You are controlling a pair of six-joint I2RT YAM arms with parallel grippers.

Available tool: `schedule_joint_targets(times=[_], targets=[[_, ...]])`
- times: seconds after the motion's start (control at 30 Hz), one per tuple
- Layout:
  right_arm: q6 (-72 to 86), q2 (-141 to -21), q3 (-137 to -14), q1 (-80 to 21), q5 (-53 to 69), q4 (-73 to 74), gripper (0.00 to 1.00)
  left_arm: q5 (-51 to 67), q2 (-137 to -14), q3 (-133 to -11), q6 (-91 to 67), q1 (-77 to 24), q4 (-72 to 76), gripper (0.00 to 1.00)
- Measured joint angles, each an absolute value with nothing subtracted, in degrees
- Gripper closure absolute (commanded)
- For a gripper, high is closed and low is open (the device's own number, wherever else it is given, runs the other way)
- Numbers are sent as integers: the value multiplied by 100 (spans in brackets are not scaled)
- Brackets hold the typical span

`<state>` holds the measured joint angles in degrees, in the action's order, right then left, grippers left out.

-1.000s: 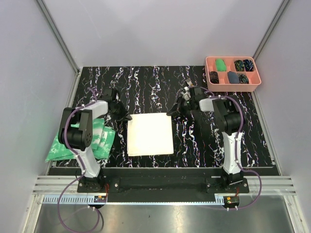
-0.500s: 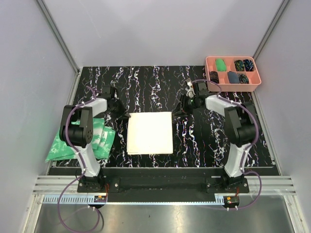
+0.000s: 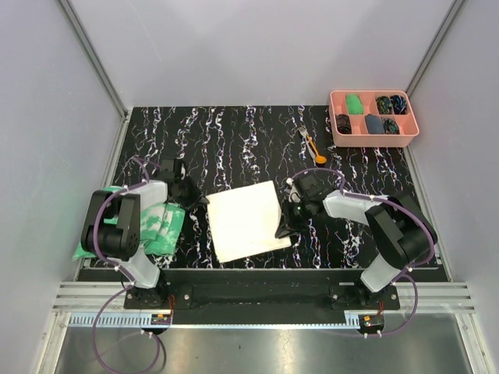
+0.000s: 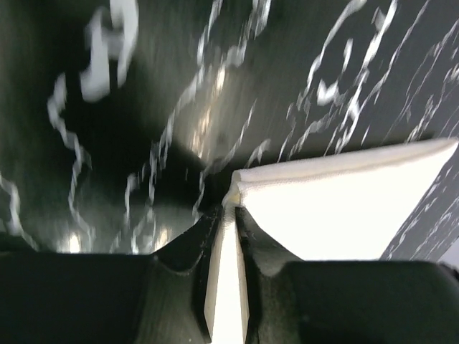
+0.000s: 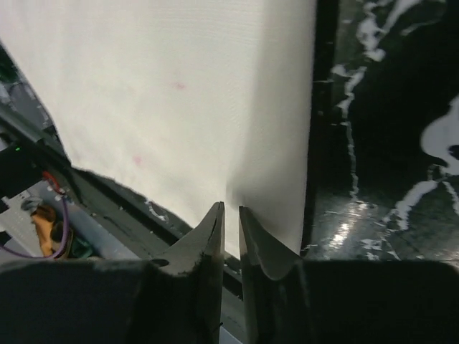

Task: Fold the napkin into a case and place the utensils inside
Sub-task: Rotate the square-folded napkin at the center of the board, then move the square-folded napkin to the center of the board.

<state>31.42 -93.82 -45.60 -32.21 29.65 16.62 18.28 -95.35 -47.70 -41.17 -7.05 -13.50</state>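
The cream-white napkin lies skewed on the black marbled mat as a flat square, not folded into a case. My left gripper is shut on its far left corner. In the left wrist view, cloth runs between the closed fingers of that gripper. My right gripper is at the napkin's right edge, near its front corner. Its jaws are nearly closed just above the napkin, holding nothing. The utensils lie apart at the far right of the mat: a fork and an orange spoon.
A green-and-white mottled cloth lies bunched under the left arm at the mat's left edge. A pink compartment tray with dark items stands at the back right. The arm bases and a metal rail run along the near edge.
The right gripper came from the far right corner down the napkin's right edge, uncovering the utensils. The left gripper drew its corner nearer. The napkin has turned counter-clockwise.
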Motion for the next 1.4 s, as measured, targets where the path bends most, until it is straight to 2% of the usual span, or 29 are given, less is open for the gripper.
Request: schedule_joint_targets(times=[0.17, 0.33, 0.43, 0.5, 0.6, 0.63, 0.73, 0.77, 0.8, 0.9, 1.0, 1.07, 1.1, 1.2, 1.4], targets=[[3131, -9360, -4453, -3105, 2550, 1850, 85, 1804, -8512, -3667, -4370, -1109, -1173, 78], [2978, -9413, -4617, -2368, 2314, 1984, 84, 1885, -7419, -2633, -4770, -1533, -1013, 77], [2657, -9852, -5312, -2005, 1885, 2161, 83, 1933, -6960, -2294, -4932, -1737, -1024, 75], [2408, -10315, -6064, -1898, 1507, 2445, 81, 1922, -6646, -2246, -4934, -1789, -1321, 69], [2075, -11010, -7317, -1848, 998, 2770, 68, 1905, -5861, -2285, -4858, -1789, -1837, 64], [2023, -11120, -7618, -1841, 934, 2856, 54, 1903, -5669, -2342, -4825, -1789, -1962, 63], [1935, -11019, -8003, -1887, 742, 3013, 28, 1925, -5332, -2759, -4740, -1791, -2281, 65], [1927, -10892, -8009, -1935, 668, 3065, 3, 1944, -5347, -2895, -4718, -1791, -2268, 67], [1951, -10761, -7972, -1979, 652, 3107, 0, 2014, -5472, -3076, -4689, -1791, -2202, 70], [2021, -10160, -7607, -2121, 751, 3168, 0, 2355, -6090, -3448, -4635, -1793, -1870, 75], [2161, -9472, -6921, -2158, 1190, 3055, 2, 2724, -7247, -3929, -4447, -1938, -1575, 80], [2309, -9070, -6324, -2152, 1479, 2864, 8, 2923, -7800, -4152, -4322, -2025, -1444, 83], [2383, -8932, -6077, -2147, 1590, 2790, 21, 3011, -8031, -4233, -4252, -2058, -1378, 84], [2585, -8567, -5293, -2137, 1872, 2506, 36, 3129, -8418, -4283, -4115, -2108, -1288, 84], [2473, -8984, -5120, -2128, 1909, 2250, 39, 3155, -8626, -3964, -4058, -2121, -930, 85]])
